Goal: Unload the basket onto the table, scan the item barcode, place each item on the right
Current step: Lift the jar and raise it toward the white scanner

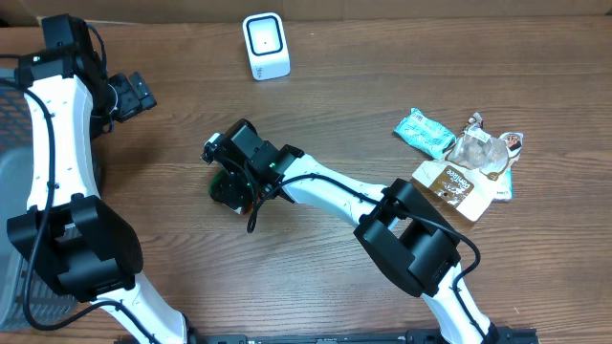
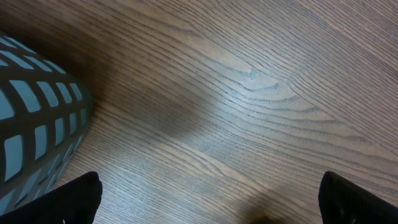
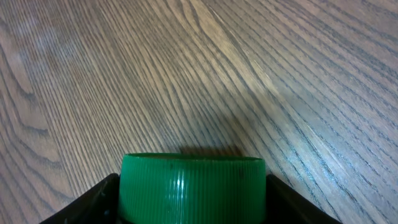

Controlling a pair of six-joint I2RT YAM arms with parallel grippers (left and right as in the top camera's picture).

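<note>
The item is a container with a ribbed green cap [image 3: 193,177], lying on the wooden table left of centre [image 1: 223,194]. My right gripper [image 3: 193,202] has its black fingers [image 3: 99,199] pressed against both sides of the cap; from overhead the right gripper [image 1: 239,178] covers most of the item. A white barcode scanner [image 1: 265,45] stands at the back of the table, well apart from the item. My left gripper [image 1: 132,95] hangs at the far left, open wide over bare wood [image 2: 211,208], with nothing between its fingertips [image 2: 78,200].
A grey slotted basket [image 1: 14,143] sits at the left edge, close beside the left gripper [image 2: 34,130]. Several snack packets lie at the right: a teal one [image 1: 425,132], a clear bag [image 1: 481,151] and a brown pouch [image 1: 449,182].
</note>
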